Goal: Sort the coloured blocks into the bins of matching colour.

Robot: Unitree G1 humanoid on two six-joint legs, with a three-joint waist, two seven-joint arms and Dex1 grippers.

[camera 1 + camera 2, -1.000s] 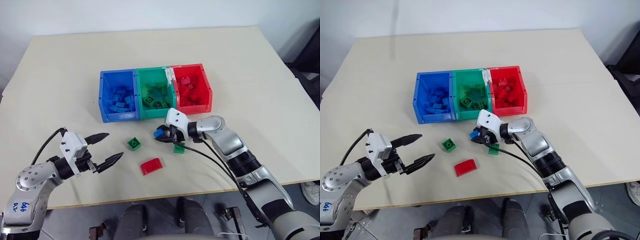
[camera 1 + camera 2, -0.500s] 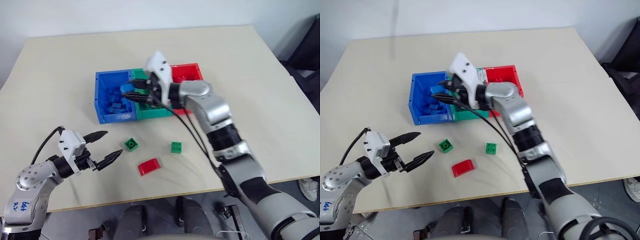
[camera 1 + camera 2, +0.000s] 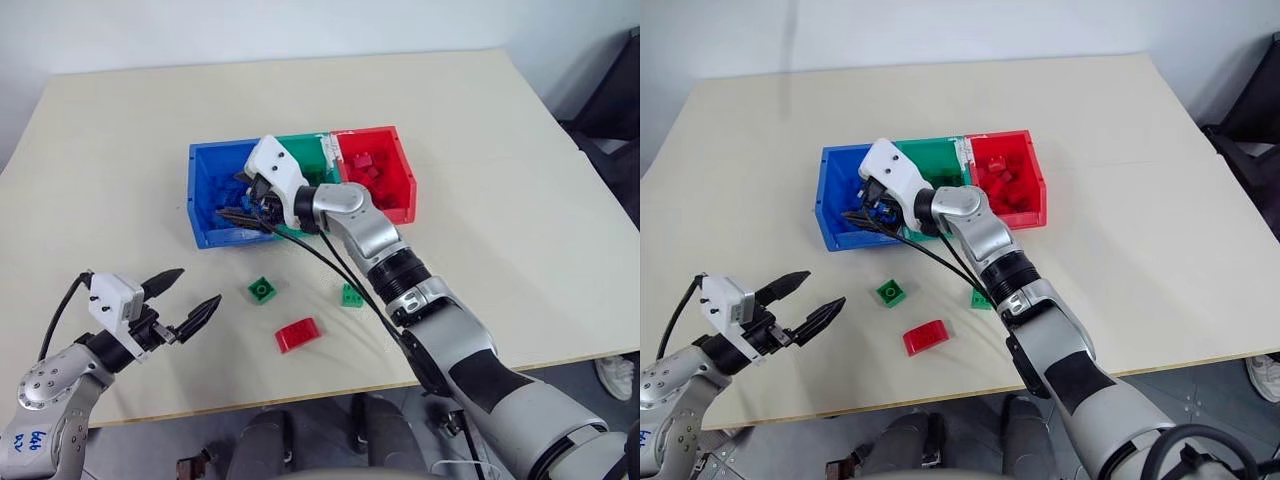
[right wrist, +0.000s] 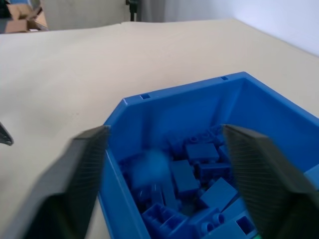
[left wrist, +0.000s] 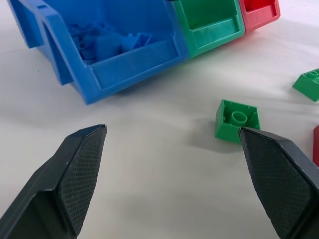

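Hovering with jaws apart above the blue bin (image 3: 205, 170) mid-table, the right gripper (image 3: 243, 205) risks snagging its rim withdrawing; green blocks (image 3: 263, 290) and the red block (image 3: 300, 332) wait near the front edge, the left gripper (image 3: 183, 298) spread empty.

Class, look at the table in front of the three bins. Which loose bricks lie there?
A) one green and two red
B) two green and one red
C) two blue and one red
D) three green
B: one green brick, a second green brick partly behind the right arm, and a red brick lie on the table before the bins.
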